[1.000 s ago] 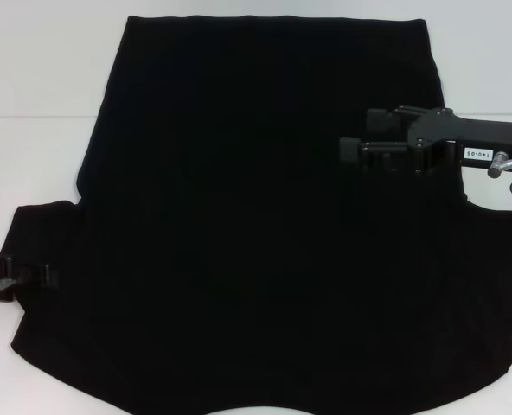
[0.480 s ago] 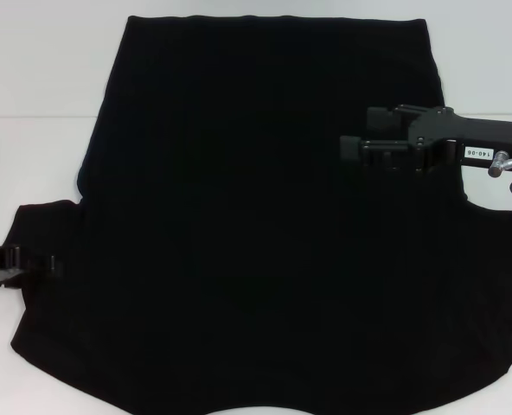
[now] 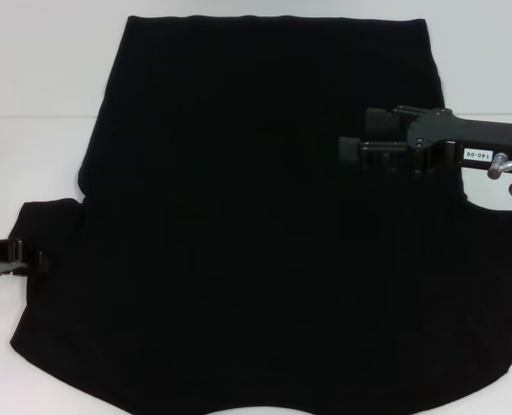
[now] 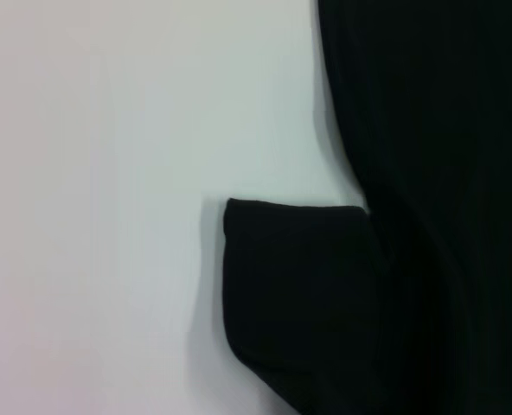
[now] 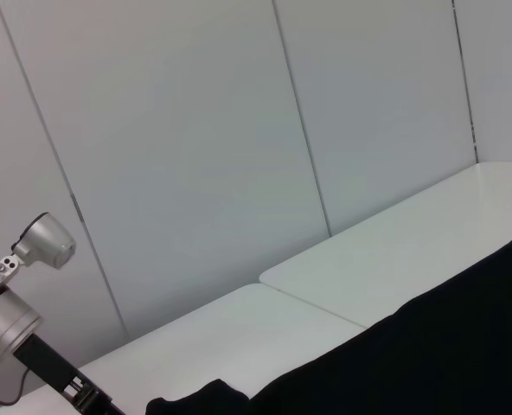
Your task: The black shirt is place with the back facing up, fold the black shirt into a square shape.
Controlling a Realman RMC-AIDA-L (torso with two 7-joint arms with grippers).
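The black shirt [image 3: 256, 216] lies spread flat on the white table [image 3: 40, 156], plain side up, with no print showing. Its left sleeve [image 4: 299, 294] also appears in the left wrist view, next to the shirt's body [image 4: 429, 130]. My left gripper [image 3: 29, 258] is low at the outer edge of that left sleeve, at the picture's left border. My right gripper [image 3: 364, 136] hovers above the shirt's right part, pointing left, open with nothing between its fingers. The right wrist view shows a stretch of the shirt [image 5: 429, 354] on the table.
White tabletop [image 3: 489, 78] surrounds the shirt on the left, right and far sides. Grey wall panels [image 5: 195, 156] stand behind the table. My left arm [image 5: 14, 320], with a green light on it, shows in the right wrist view.
My left gripper has shifted slightly farther from me along the left sleeve's edge. The right arm has not moved, and the shirt's left sleeve has shifted slightly at its outer edge.
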